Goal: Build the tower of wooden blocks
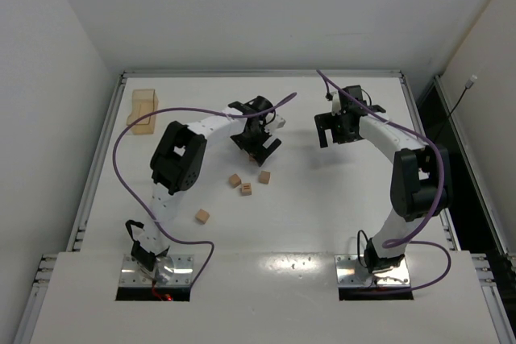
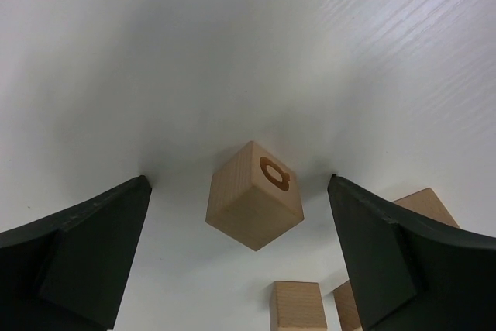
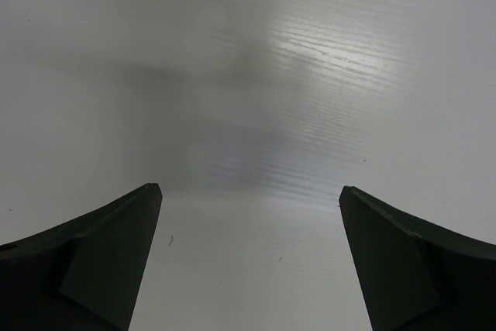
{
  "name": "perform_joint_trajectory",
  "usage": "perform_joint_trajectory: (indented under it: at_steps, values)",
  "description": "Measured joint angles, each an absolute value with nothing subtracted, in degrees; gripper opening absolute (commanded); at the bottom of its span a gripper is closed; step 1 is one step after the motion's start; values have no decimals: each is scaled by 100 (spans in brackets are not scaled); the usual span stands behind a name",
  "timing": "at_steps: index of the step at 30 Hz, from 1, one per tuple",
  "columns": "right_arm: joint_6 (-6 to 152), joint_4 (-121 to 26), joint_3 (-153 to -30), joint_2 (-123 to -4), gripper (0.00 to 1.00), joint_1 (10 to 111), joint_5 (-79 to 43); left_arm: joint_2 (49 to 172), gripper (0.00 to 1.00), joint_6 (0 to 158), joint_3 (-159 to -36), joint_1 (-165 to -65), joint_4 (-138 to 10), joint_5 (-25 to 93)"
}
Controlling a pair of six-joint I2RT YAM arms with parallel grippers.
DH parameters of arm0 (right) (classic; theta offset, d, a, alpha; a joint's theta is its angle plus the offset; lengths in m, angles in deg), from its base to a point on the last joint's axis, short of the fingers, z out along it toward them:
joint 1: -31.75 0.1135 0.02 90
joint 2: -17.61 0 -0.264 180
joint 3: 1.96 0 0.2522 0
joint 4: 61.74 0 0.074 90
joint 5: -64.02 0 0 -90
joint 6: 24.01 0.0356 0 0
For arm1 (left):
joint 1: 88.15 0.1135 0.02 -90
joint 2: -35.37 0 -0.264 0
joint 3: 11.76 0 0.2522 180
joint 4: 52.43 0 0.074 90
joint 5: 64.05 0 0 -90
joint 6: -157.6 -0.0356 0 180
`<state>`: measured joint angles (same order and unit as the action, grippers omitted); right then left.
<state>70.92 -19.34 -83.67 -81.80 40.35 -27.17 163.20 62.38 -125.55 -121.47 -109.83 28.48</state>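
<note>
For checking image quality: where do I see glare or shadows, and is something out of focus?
Top external: even light, faint reflections on the glossy near shelf. Left wrist: lettered block sharp, soft shadow behind it. Right wrist: bright glare streak on the table, soft shadow mid-frame.

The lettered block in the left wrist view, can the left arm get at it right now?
Probably yes: the left gripper is open, the lettered block lies between its fingers, and the other blocks sit clear of the gap.
</note>
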Motion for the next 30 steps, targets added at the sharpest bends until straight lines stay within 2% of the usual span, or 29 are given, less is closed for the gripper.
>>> perform_joint_trajectory:
  at_steps: [10,19,25,30]
  values:
    - [7092,-1931,-8367,-8180,97,4035,-2689,16274,100,6451,-12782,-12117,-11138,2970]
    - [7087,-1938,-8358,-8174,97,4042,-2647,15972,100,7014,-14810,-12115,-11540,2577]
    - [7002,-2098,-7750,-7748,96,4293,-1911,14873,100,7615,-14563,-12029,-11468,1639]
    - [6617,-2170,-7532,-7444,95,5392,-1233,14309,100,7991,-13840,-11245,-11370,1390]
